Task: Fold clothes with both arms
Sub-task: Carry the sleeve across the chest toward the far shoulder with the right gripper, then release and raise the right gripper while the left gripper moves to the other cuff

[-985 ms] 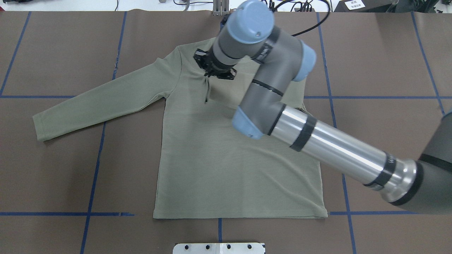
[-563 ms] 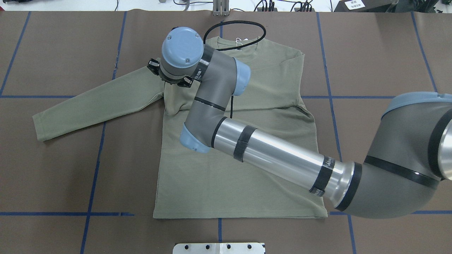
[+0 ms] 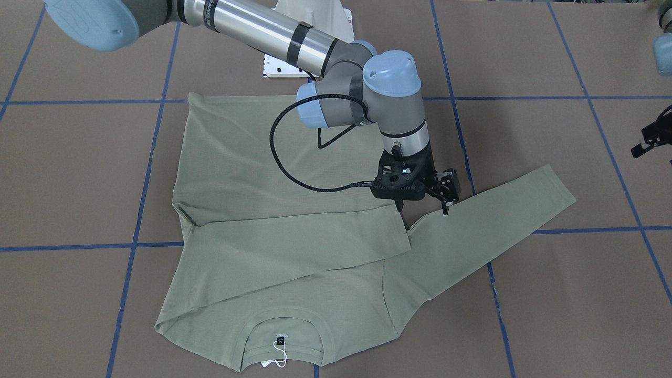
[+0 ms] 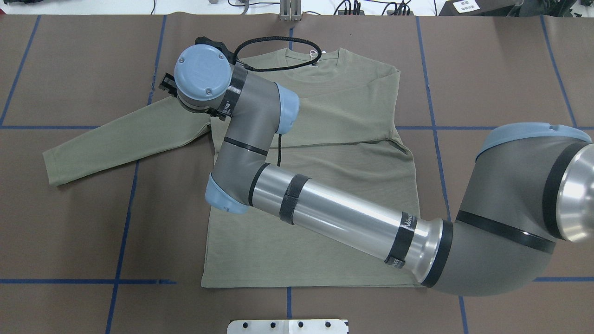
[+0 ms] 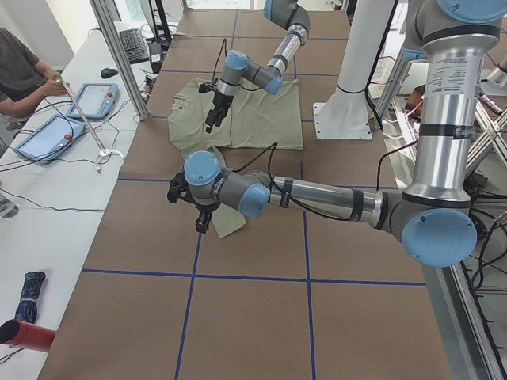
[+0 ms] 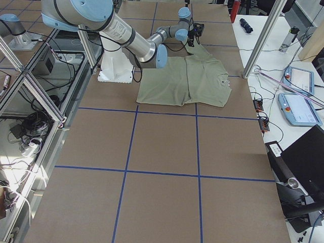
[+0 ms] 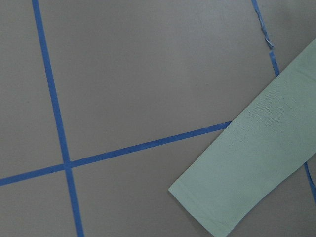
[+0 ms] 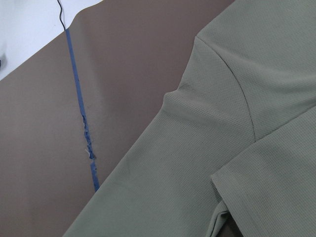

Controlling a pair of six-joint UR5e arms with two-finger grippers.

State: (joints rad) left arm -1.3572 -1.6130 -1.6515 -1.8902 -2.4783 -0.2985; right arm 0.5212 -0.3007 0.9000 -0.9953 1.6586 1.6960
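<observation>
The sage-green shirt (image 4: 325, 222) lies flat on the brown table, collar (image 3: 283, 320) toward the far edge from the robot. One sleeve (image 3: 294, 236) is folded across the torso. The other sleeve (image 4: 116, 139) stretches out straight to the robot's left. My right gripper (image 3: 422, 207) hovers open just above that sleeve's shoulder end, with nothing between its fingers. The left gripper (image 3: 651, 139) shows only partly at the frame edge, raised beyond the sleeve's cuff (image 7: 247, 173); it is open.
Blue tape lines (image 4: 120, 232) grid the table cover. A white base plate (image 4: 287, 326) sits at the near edge. A person (image 5: 20, 71) sits at a side desk with tablets (image 5: 95, 95). Cables run along the far edge.
The right arm has swung from over the collar area to over the left shoulder. The folded sleeve across the torso has come into view.
</observation>
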